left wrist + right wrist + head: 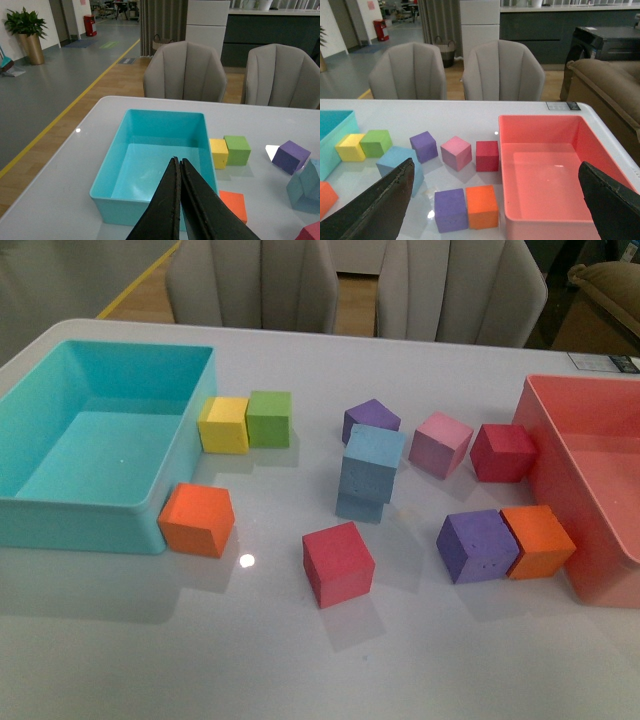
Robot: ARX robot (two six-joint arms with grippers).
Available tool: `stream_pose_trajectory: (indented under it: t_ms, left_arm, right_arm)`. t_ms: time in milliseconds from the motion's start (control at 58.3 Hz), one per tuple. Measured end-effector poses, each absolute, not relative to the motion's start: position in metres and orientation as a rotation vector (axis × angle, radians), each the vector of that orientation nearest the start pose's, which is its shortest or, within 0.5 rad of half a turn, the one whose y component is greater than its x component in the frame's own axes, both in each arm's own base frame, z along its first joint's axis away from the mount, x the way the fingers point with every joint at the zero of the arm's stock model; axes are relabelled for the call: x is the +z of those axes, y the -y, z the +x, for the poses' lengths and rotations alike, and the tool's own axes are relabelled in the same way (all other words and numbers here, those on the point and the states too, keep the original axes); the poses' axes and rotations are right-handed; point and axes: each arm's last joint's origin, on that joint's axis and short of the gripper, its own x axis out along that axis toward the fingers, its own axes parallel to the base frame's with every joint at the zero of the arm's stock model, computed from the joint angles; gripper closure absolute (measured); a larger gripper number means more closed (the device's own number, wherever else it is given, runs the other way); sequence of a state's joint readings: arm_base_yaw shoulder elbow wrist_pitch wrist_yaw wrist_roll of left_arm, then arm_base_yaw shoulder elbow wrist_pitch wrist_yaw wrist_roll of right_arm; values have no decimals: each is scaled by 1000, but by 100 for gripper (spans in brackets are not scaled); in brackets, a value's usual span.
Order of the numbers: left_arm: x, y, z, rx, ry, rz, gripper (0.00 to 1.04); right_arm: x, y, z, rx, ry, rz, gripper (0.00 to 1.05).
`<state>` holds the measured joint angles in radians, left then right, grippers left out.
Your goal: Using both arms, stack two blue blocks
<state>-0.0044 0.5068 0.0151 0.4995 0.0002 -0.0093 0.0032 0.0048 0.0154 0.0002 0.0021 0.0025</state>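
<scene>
Two light-blue blocks stand stacked near the table's middle, the upper block [373,456] sitting slightly twisted on the lower one [362,503]. The stack also shows at the edge of the left wrist view [305,186] and in the right wrist view [396,159], partly behind a finger. Neither arm shows in the front view. My left gripper [178,164] is shut and empty, over the near wall of the turquoise bin. My right gripper [495,200] is open wide and empty, its fingertips [387,202] to either side of a purple block and an orange block, apart from the stack.
A turquoise bin [60,508] stands at the left and a pink bin [545,455] at the right. Loose blocks lie around the stack: yellow [224,424], green [270,418], orange [197,519], red [338,563], purple [370,420], pink [441,444], dark red [503,452], purple [476,545], orange [538,540].
</scene>
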Motion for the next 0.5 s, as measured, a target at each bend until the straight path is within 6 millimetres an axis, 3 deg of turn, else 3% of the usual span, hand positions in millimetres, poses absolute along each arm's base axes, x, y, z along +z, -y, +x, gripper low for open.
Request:
stream_pose_trajectory:
  t_ms: [497]
  left_arm:
    - [172, 1, 114, -5, 16, -9, 103]
  right_arm:
    - [168, 0, 97, 1, 11, 3, 9]
